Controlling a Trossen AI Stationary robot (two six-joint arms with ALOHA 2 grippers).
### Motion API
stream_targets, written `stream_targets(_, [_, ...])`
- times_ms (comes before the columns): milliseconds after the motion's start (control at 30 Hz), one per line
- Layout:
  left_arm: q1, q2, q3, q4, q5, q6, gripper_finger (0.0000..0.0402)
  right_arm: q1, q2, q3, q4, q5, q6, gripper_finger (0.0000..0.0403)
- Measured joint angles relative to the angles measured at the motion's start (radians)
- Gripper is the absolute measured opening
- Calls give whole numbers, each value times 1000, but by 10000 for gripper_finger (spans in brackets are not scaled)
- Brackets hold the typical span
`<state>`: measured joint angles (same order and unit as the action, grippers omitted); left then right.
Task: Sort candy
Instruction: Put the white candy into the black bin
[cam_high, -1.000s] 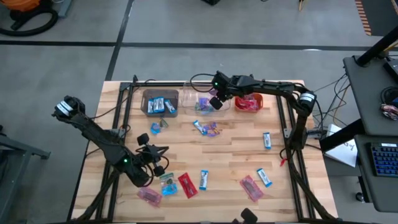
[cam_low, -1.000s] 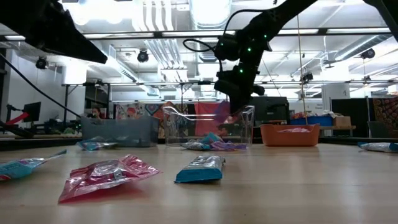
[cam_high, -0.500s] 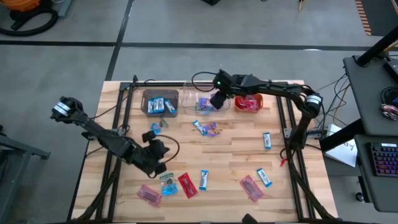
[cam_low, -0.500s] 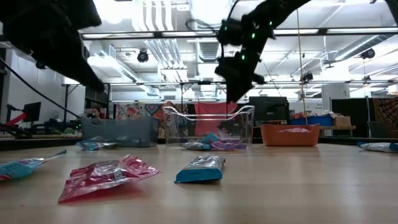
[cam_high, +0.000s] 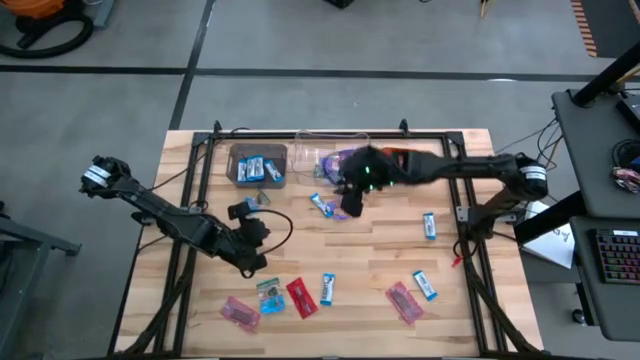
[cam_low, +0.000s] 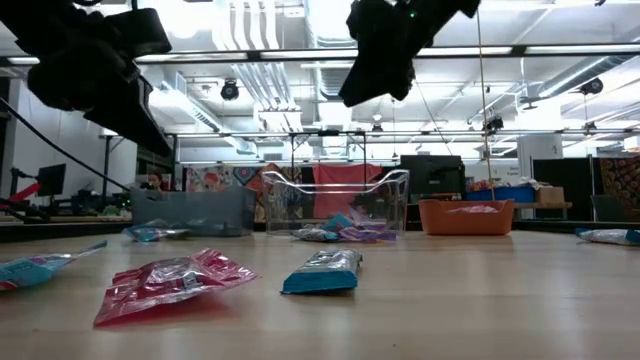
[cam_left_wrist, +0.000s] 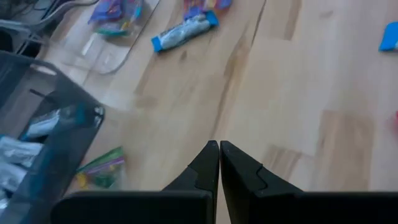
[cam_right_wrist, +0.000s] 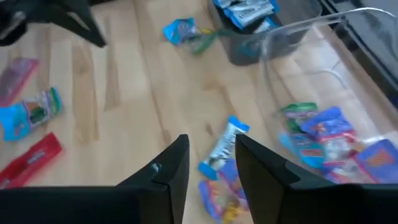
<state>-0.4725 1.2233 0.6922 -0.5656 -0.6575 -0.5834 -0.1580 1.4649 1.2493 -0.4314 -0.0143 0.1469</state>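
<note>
Candy lies scattered over the wooden table (cam_high: 380, 250): a blue-and-white piece (cam_right_wrist: 224, 146) and a purple one (cam_right_wrist: 217, 193) at mid-table, with red (cam_high: 300, 297), pink (cam_high: 402, 300) and blue (cam_high: 327, 288) ones toward the near edge. My right gripper (cam_right_wrist: 211, 149) hangs open above the two mid-table pieces and holds nothing. My left gripper (cam_left_wrist: 219, 149) is shut and empty, held above the table's left half. It shows in the high view as my left gripper (cam_high: 262, 230), and my right gripper (cam_high: 349, 207) shows there near the centre.
At the far edge stand a grey bin (cam_high: 258, 165) with blue-and-white candy, a clear bin (cam_right_wrist: 323, 93) with purple candy, and an orange bin (cam_low: 467, 215), which the right arm covers in the high view. A green-and-blue piece (cam_left_wrist: 99, 171) lies beside the grey bin.
My right gripper has risen out of the clear bin and swung toward the table's near edge, ending over the two mid-table candies. My left gripper has barely shifted and has turned toward mid-table.
</note>
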Motion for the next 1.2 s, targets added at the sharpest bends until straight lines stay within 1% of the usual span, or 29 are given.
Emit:
stream_targets(67, [0, -18, 6, -52, 8, 11, 0, 51, -8, -45, 47, 68, 37, 116])
stream_targets(167, [1, -60, 52, -161, 14, 30, 0, 118, -8, -104, 104, 160, 82, 106])
stream_targets(233, [2, -105, 80, -184, 12, 73, 0, 154, 0, -144, 172, 199, 115, 100])
stream_targets(300, [2, -155, 93, -153, 13, 148, 0, 181, 18, -185, 252, 218, 144, 95])
stream_targets(400, [2, -239, 84, -51, 26, 280, 0, 207, 61, -239, 382, 224, 159, 93])
stream_targets(500, [3, -322, 50, 53, 84, 394, 0, 218, 118, -267, 502, 226, 170, 94])
stream_targets(567, [3, -369, 22, 119, 100, 433, 0, 219, 173, -273, 562, 241, 171, 95])
stream_targets(667, [5, -425, -19, 184, 91, 445, 0, 219, 258, -275, 627, 307, 176, 93])
stream_targets(733, [6, -450, -44, 204, 57, 445, 0, 219, 304, -274, 665, 376, 176, 92])
stream_targets(767, [6, -461, -56, 223, 18, 443, 0, 219, 324, -274, 675, 419, 179, 92])
stream_targets(900, [6, -478, -77, 233, -231, 405, 0, 219, 386, -274, 707, 573, 184, 92])
stream_targets(933, [6, -478, -78, 229, -275, 402, 0, 219, 399, -272, 705, 601, 188, 92])
stream_targets(967, [6, -479, -79, 226, -295, 402, 0, 218, 408, -269, 706, 616, 195, 92])
stream_targets(1067, [6, -476, -79, 231, -300, 439, 0, 217, 430, -261, 707, 615, 195, 96])
stream_targets(1200, [8, -466, -79, 230, -302, 451, 0, 217, 443, -253, 722, 599, 193, 126])
